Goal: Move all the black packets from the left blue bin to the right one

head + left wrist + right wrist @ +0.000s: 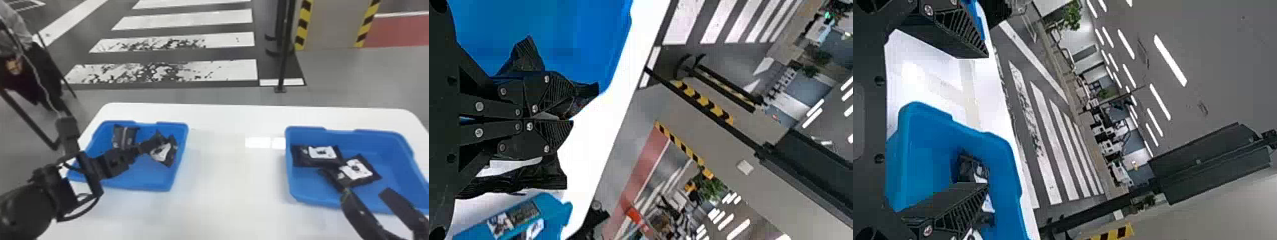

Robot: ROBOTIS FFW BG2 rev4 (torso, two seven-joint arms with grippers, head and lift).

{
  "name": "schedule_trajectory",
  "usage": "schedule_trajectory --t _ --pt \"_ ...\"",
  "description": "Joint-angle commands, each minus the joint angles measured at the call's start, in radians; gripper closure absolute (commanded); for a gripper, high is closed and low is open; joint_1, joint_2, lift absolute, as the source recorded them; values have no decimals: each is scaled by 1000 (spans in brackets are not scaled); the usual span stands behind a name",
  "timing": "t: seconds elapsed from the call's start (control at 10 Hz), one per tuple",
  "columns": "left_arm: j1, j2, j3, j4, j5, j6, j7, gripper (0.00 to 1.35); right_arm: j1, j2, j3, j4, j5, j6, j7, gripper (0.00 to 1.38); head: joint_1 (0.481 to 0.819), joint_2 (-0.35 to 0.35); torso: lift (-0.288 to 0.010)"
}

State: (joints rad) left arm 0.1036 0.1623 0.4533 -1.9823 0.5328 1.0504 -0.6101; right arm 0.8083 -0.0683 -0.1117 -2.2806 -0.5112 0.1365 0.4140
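Head view: The left gripper (146, 147) is positioned above the left blue bin (145, 185), at its right part, with a black packet (163, 152) at its tips. A second packet (120, 137) lies at the far wall, to the left. The right blue bin (306, 200), well apart to the right, contains at least two packets (357, 169). The right gripper (367, 193) is located at its near side.

Left wrist view: The fingers (536, 92) are pressed together, apparently pinching the crumpled packet, which spreads out on both sides of them; its long axis cannot be determined. A transfer to the right, above the bin walls, is judged to be required next.

Right wrist view: The fingers (955, 27) are spread, with nothing between them.
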Motion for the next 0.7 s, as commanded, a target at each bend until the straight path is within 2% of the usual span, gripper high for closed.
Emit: schedule_trajectory --t 0.0,0.2,0.3,0.6 --pt "31 -13 -66 -12 69 -101 0 1208 -30 -4 10 19 -15 16 32 108 695 133 -150" --pt "46 -47 -130 -14 115 -186 0 1208 -97 -8 18 39 -9 97 111 104 695 96 -150" --pt "51 -53 -174 -14 139 -211 0 1208 -138 -15 32 63 -11 124 144 104 695 79 -150" --pt "53 -43 -306 -17 245 -240 -2 1208 -214 -22 74 102 -15 143 172 108 695 30 -150"
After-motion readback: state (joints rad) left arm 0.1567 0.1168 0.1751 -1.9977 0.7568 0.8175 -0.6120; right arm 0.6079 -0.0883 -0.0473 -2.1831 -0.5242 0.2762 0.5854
